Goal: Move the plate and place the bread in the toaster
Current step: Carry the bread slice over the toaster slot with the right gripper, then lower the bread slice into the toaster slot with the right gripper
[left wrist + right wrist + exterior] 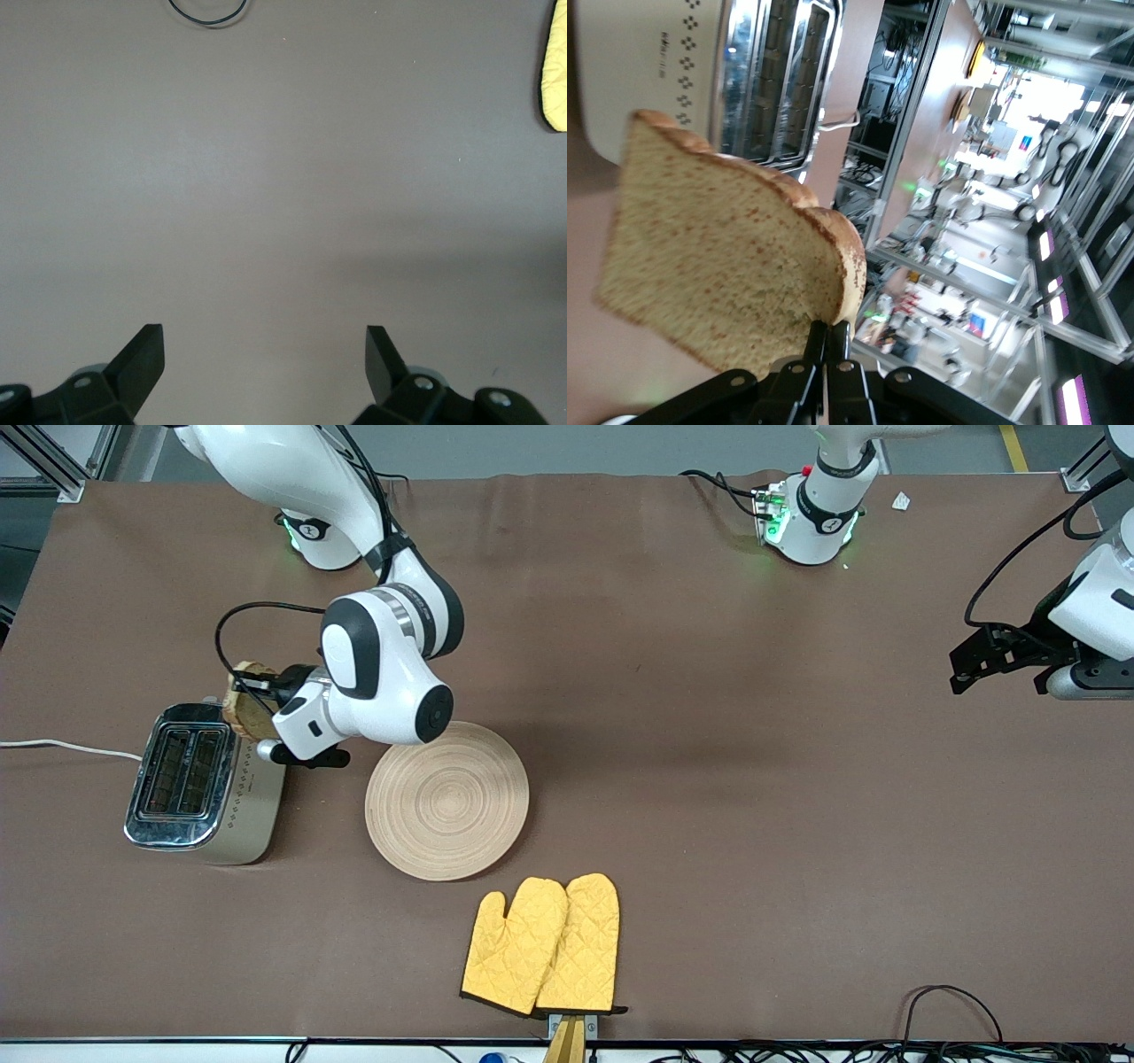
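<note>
Pinching the porous brown bread (735, 266) by its crust edge, the right gripper (826, 350) holds it over the boxy, chrome-topped toaster (199, 784). Beside the toaster lies the round ring-grained wooden plate (447, 800). The left gripper (264, 359) waits, spread wide, over the matte brown table (283, 177).

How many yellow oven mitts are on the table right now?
2. Both yellow quilted oven mitts lie side by side, overlapping, at the table edge nearest the front camera, nearer to it than the round light-wood plate. Another could be hidden under them.
</note>
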{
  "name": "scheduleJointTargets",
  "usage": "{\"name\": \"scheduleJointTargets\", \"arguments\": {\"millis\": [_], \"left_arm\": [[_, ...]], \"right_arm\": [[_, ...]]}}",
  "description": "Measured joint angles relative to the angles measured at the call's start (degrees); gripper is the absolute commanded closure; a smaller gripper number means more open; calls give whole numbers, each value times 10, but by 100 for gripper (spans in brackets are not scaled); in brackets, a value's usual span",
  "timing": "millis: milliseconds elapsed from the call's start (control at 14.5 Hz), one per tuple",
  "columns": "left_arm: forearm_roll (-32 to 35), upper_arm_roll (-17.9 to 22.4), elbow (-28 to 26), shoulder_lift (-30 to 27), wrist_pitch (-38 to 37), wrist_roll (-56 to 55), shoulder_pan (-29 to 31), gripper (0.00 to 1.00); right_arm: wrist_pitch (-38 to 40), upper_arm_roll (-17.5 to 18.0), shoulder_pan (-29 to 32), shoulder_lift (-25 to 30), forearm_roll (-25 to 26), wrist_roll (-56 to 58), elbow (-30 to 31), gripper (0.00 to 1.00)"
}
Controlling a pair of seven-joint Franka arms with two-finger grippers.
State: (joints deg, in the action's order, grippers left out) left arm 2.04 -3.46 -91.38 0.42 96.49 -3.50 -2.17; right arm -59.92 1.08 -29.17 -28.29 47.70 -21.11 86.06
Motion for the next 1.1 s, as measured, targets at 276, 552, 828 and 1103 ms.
{"name": "scheduleJointTargets", "arguments": {"millis": [276,552,828,1103], "left_arm": [[0,1,0,0,0,0,0,0],[0,1,0,0,0,0,0,0],[0,2,0,0,0,0,0,0],[0,2,0,0,0,0,0,0]], "right_arm": [[-9,-3,40,9,65,85,0,100],[-42,-3,71,9,83,110,3,100],[-58,-3,74,8,90,113,7,100],[-71,-3,79,6,91,113,17,100]]}}
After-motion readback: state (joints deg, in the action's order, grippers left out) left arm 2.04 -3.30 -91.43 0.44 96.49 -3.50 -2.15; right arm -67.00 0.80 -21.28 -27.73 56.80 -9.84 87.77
